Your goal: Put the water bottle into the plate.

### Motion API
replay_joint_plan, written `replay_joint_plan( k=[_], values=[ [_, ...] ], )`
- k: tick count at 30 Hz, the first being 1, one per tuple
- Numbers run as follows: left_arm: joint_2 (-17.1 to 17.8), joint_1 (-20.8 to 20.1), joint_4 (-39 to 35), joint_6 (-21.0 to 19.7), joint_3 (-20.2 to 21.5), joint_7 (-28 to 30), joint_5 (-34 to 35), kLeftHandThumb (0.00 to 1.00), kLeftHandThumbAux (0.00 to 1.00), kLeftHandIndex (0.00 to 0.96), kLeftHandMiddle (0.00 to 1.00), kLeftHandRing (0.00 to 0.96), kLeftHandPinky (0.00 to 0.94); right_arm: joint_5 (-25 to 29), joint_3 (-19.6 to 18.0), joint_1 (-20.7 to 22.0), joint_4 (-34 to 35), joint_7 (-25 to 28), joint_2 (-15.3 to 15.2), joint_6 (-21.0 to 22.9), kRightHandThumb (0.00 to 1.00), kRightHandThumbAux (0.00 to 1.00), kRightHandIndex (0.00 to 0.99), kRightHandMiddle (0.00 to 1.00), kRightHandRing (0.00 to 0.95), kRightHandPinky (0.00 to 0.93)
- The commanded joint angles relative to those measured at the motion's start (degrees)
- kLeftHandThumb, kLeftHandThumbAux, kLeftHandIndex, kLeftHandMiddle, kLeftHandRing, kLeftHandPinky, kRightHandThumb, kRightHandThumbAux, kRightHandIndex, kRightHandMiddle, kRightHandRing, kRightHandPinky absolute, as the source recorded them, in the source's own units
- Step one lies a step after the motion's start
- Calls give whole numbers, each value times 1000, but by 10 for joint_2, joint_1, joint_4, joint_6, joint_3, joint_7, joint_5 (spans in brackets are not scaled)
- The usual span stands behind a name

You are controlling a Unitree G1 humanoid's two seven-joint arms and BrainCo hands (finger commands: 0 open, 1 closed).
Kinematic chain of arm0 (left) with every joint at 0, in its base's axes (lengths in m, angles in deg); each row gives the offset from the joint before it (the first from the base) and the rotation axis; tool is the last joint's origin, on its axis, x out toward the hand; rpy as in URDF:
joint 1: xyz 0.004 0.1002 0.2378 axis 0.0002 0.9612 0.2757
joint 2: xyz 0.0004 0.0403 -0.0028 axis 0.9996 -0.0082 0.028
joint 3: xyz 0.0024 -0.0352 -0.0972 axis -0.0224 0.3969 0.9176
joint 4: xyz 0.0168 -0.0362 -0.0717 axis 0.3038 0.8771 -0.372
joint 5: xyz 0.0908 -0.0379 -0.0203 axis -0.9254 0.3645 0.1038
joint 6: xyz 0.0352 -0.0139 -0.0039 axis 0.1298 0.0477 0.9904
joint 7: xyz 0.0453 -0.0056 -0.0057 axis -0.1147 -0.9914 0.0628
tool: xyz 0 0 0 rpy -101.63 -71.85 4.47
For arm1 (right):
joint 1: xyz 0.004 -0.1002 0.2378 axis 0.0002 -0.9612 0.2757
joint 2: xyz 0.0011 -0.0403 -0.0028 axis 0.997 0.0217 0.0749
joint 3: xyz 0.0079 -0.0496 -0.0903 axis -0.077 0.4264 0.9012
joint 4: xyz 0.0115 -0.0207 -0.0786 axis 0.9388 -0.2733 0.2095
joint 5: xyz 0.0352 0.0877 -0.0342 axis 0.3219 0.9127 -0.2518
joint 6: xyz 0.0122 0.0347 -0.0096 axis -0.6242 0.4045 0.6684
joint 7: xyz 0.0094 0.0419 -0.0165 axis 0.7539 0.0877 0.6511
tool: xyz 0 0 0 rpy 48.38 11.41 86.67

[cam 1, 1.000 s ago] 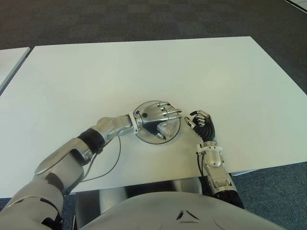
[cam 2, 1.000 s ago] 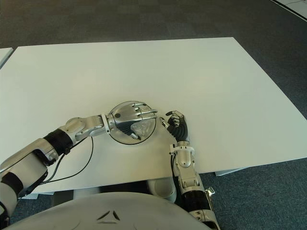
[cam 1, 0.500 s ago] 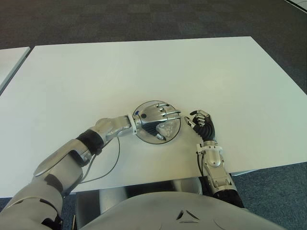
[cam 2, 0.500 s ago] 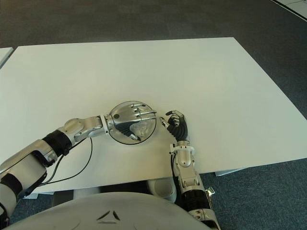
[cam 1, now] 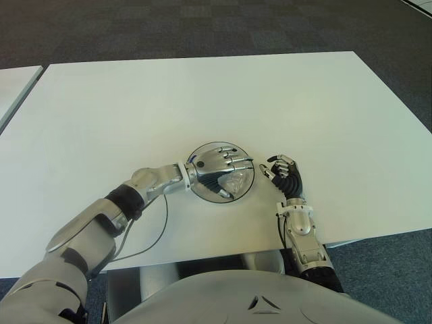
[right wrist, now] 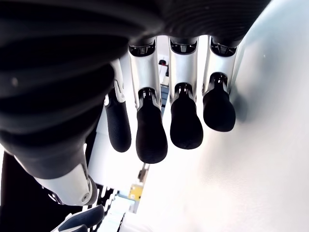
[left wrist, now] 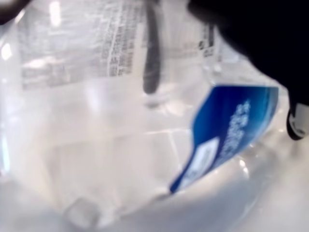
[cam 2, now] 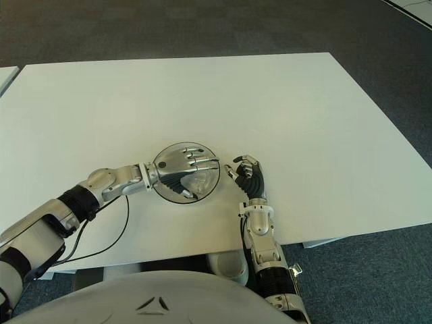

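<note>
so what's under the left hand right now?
The left hand is over the plate, fingers spread open above the clear water bottle, whose blue label shows in the left wrist view. Whether the bottle touches the plate is hidden. The right hand shows beside the plate's right side.

floor: dark grey carpet [cam 1: 169, 27] | furniture: white table [cam 1: 202, 94]; second white table [cam 1: 13, 84] at left edge

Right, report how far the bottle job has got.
Nearly done: the water bottle is already over the plate, lying under the left hand. In hand: that hand's fingers are spread open, letting it go. Left: pull away. The right hand is idle beside the plate's right.
</note>
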Motion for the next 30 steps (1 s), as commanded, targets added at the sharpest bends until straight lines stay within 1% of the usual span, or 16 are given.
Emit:
replay_joint_plan(
  k=[1, 5, 12, 16, 24, 30],
  values=[
    [-1, 10, 17, 25, 16, 6, 27, 110, 355, 0, 0, 0, 0, 0, -1, 1, -6, 0, -1, -1, 705, 729, 436, 740, 735, 727],
    [-3, 11, 19, 38, 28, 10, 43, 123, 357, 0, 0, 0, 0, -1, -1, 2, -5, 0, -1, 0, 706, 728, 436, 740, 736, 727],
    [-2, 14, 9, 48, 48, 13, 57, 132, 358, 0, 0, 0, 0, -4, -1, 0, -2, -3, -1, 1, 706, 729, 436, 743, 739, 734],
    [-3, 18, 5, 51, 59, 12, 64, 121, 355, 0, 0, 0, 0, -5, -1, -1, -1, -3, -1, 3, 706, 728, 436, 750, 745, 743],
    [2, 23, -8, 61, 84, 35, 92, 79, 349, 0, 0, 0, 0, -6, -1, 0, 0, -3, -1, 5, 706, 729, 436, 745, 740, 743],
    [3, 31, -21, 64, 101, 42, 104, 83, 347, 0, 0, 0, 0, -8, -2, 0, 0, -3, 0, 9, 706, 728, 436, 738, 732, 729]
  ],
)
